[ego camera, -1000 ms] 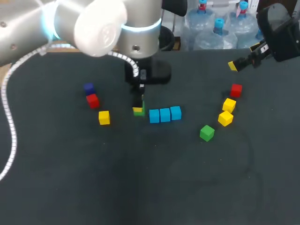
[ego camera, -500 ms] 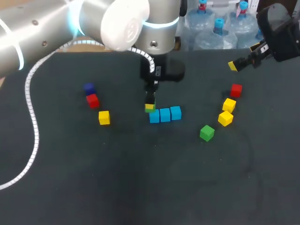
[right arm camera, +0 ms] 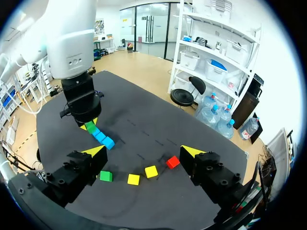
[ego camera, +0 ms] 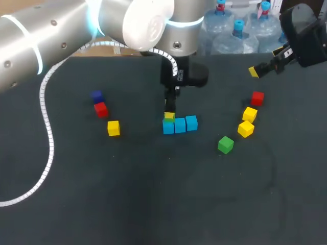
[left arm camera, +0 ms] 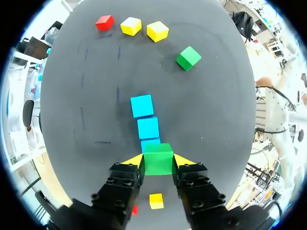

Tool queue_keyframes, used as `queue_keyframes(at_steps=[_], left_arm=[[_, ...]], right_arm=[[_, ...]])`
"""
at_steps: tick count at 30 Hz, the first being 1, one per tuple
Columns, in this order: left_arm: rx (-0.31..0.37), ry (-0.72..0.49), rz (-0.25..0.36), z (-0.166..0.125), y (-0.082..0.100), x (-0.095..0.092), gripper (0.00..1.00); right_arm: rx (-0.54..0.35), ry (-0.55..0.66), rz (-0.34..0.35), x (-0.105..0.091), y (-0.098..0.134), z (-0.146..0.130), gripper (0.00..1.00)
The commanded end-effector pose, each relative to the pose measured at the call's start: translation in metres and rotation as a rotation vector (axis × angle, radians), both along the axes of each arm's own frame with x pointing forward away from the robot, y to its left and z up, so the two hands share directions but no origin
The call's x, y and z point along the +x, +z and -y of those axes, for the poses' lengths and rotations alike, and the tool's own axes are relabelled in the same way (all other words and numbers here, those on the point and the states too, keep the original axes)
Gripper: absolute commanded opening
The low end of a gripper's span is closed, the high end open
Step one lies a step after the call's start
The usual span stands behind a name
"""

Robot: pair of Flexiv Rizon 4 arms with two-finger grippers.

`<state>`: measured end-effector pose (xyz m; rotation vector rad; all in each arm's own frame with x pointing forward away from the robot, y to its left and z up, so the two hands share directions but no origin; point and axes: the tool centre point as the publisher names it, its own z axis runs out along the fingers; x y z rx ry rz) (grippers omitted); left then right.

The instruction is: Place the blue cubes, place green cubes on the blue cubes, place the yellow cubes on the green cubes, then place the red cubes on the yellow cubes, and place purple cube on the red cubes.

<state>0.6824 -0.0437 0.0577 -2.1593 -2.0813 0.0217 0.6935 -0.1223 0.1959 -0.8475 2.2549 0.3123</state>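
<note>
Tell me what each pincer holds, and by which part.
Left pincer grips the small green cube by two opposite side faces. Right pincer: open, empty.

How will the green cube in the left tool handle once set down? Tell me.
The green cube looks rigid: the left tool pinches its flat sides without denting it. Flat faces suggest it won't roll. It may tip if released off-centre, as the blue cube beneath is no wider.
</note>
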Motion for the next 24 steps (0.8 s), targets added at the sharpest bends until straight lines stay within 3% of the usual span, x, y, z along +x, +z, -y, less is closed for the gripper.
queue_keyframes(at_steps=[1, 7, 24], left_arm=[[-0.007, 0.024, -0.007, 0.001, -0.006, 0.003, 0.0], [-0.036, 0.062, -0.023, 0.002, -0.011, 0.003, 0.0], [-0.028, 0.083, -0.013, 0.002, -0.016, 0.008, 0.0]], right_arm=[[-0.003, -0.009, 0.008, -0.002, -0.001, -0.001, 1.0], [-0.003, -0.009, 0.008, -0.002, -0.001, -0.001, 1.0], [-0.003, -0.009, 0.008, -0.002, -0.001, -0.001, 1.0]])
